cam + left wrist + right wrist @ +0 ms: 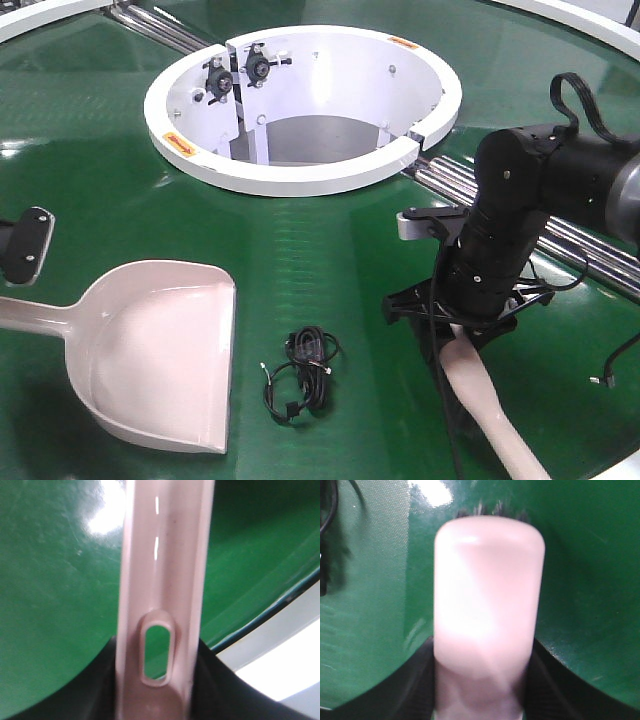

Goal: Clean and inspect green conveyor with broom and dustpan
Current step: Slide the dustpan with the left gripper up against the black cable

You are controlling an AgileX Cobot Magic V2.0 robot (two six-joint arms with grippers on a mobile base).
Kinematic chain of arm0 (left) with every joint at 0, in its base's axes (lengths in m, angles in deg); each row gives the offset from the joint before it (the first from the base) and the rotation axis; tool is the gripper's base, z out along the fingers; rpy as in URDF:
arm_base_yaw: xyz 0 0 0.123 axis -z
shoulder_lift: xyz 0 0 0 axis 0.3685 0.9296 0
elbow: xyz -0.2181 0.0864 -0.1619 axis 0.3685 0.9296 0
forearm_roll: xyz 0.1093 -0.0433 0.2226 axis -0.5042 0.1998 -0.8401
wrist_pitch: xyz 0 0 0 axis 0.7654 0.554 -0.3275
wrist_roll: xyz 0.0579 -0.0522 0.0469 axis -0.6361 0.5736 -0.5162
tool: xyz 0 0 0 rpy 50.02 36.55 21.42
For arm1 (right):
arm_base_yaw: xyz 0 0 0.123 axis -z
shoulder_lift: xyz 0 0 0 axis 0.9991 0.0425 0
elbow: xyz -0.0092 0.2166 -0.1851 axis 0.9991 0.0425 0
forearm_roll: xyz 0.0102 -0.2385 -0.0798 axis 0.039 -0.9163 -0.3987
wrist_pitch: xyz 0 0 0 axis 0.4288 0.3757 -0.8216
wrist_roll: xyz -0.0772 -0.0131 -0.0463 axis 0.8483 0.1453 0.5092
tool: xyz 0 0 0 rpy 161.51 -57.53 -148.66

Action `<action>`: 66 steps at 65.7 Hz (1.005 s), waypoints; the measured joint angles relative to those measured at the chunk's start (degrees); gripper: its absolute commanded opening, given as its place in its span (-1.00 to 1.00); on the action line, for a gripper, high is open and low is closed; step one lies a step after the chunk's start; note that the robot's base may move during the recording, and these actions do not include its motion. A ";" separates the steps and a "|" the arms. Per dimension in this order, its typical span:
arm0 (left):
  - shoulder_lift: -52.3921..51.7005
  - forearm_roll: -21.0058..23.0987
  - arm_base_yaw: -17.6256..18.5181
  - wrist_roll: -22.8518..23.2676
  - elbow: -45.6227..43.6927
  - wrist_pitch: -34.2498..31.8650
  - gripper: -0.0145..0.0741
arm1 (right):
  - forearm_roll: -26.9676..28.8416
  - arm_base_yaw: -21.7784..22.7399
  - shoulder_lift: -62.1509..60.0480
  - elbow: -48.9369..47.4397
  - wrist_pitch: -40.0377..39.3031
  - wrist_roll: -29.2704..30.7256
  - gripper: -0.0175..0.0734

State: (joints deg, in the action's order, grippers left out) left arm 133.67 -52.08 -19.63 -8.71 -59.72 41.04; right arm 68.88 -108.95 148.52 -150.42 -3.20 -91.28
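The pale-pink dustpan (160, 355) lies flat on the green conveyor (330, 260) at the lower left, its handle running off the left edge. In the left wrist view my left gripper (160, 685) is shut on that handle (162, 580) just below the slot hole. My right gripper (458, 330) is shut on the broom (495, 410), whose handle slants to the lower right. Its flat head (487, 590) points down at the belt in the right wrist view, with dark bristles (490, 511) at the tip. A tangled black cable (300, 370) lies between dustpan and broom.
The white central ring (300, 175) with its open well sits in the upper middle. Steel roller seams (570, 245) run behind the right arm. Part of the left arm (25, 245) shows at the left edge. The conveyor's white rim (280, 645) lies close to the left gripper.
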 measured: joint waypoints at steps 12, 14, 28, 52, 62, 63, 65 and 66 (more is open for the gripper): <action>0.74 -1.08 2.33 0.63 -0.23 -0.05 -0.73 | 0.00 0.00 0.00 0.00 0.00 0.00 -0.63; 0.96 -1.27 2.64 0.80 -0.23 -0.05 -0.73 | 0.00 0.00 0.00 0.00 0.00 0.00 -0.63; 2.10 -1.22 5.01 1.98 -0.36 -0.32 -0.73 | 0.00 0.00 0.00 0.00 0.00 0.00 -0.63; 3.38 3.99 8.76 3.95 -0.36 -0.48 -0.73 | 0.00 0.00 0.00 0.00 0.00 0.00 -0.63; 3.38 4.28 10.06 4.27 -0.36 -0.59 -0.73 | 0.00 0.00 0.00 0.00 0.00 0.00 -0.63; 3.38 4.43 10.18 4.27 -0.36 -0.59 -0.73 | 0.00 0.00 0.00 0.00 0.00 0.00 -0.63; 3.38 4.77 10.45 4.30 -0.36 -0.59 -0.73 | 0.00 0.00 0.00 0.00 0.00 0.00 -0.63; 3.38 4.83 10.52 4.30 -0.36 -0.59 -0.73 | 0.00 0.00 0.00 0.00 0.00 0.00 -0.63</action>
State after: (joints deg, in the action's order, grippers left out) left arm 137.04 -47.25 -9.11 -4.41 -60.08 40.45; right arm 68.88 -108.95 148.52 -150.42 -3.20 -91.28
